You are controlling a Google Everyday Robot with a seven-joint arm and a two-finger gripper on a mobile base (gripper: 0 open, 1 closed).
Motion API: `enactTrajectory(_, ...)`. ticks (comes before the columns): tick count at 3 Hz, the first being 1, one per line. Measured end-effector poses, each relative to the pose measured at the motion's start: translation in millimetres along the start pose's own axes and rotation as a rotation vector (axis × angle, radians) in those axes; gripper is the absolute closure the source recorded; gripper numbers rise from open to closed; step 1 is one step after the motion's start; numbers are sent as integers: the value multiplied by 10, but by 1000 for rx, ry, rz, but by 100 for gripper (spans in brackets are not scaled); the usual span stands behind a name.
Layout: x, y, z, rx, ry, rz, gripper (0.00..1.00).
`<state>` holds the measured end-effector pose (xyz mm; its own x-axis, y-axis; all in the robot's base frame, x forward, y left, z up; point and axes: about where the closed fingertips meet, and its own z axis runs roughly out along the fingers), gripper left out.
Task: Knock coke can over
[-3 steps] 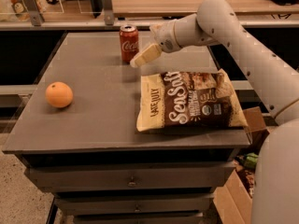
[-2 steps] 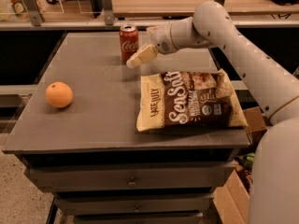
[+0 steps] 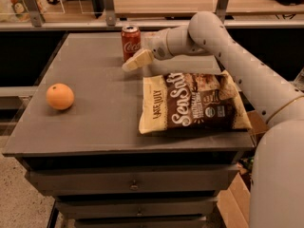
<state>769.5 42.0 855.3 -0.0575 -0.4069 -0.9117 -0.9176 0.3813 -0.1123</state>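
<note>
Just behind the tool (image 3: 136, 61) stands the coke can (image 3: 130, 42).

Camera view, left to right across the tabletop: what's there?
orange → coke can → Late July chip bag. Pincer sits at the can's near side, overlapping it sideways, so unranked.

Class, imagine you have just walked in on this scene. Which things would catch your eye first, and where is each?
The big brown-and-cream chip bag lies flat on the right half of the grey table. Behind it, near the far edge, the red coke can stands upright, with the gripper low and close by its base. A lone orange sits near the left edge.
</note>
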Motion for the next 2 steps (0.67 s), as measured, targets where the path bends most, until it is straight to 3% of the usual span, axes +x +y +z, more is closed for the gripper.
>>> enactTrajectory(1, -61, 8, 78, -38, -81, 35, 16)
enactTrajectory(2, -182, 29, 109, -83, -165, 65, 39)
